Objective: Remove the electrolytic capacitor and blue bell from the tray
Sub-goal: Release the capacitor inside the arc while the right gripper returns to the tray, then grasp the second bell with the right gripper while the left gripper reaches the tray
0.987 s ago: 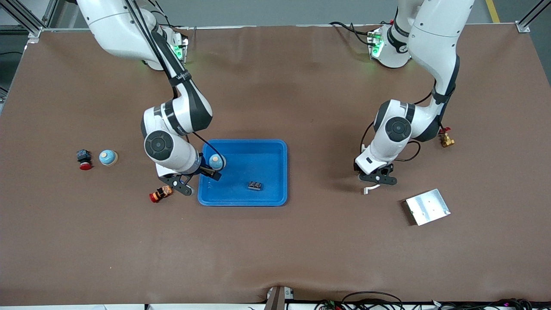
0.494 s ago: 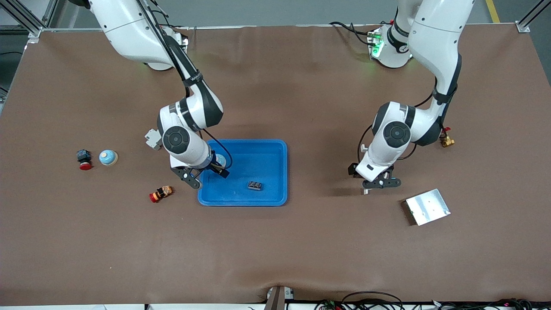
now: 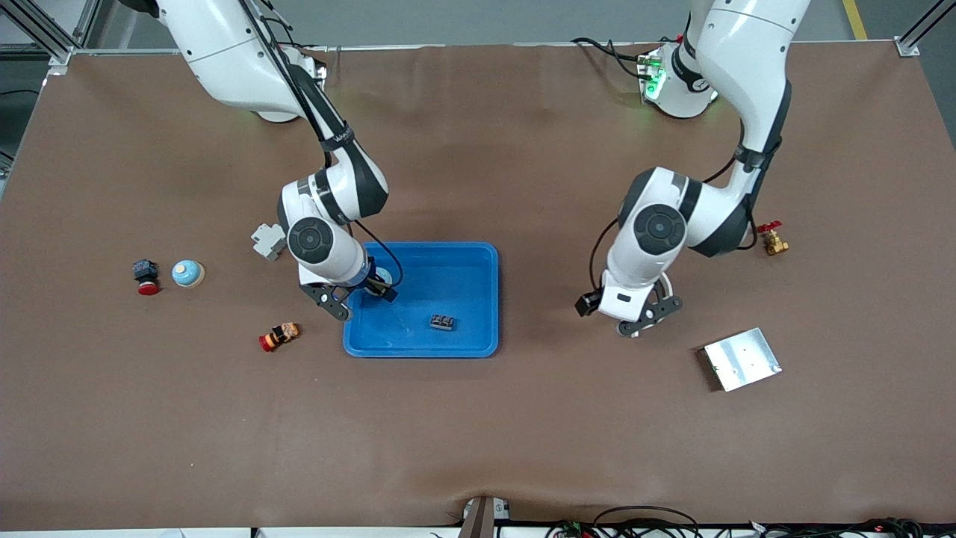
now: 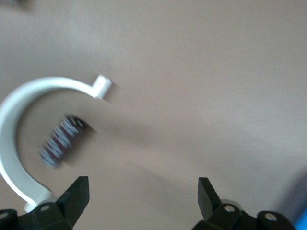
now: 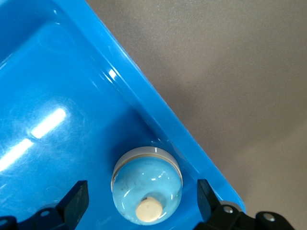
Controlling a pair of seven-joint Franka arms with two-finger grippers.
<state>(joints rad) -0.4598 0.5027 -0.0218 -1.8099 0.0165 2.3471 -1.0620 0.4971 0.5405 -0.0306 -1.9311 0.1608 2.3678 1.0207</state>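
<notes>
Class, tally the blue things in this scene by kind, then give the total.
Trays: 1, the tray
Bells: 2, the bell in the tray and the bell on the table toward the right arm's end
Total: 3

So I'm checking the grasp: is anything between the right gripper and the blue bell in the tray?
Nothing visible. The right gripper is open over the blue bell, which sits just inside the tray rim.

arms: glossy white shells | joints: black bands, round grey caps | cables: black | bases: green lights
</notes>
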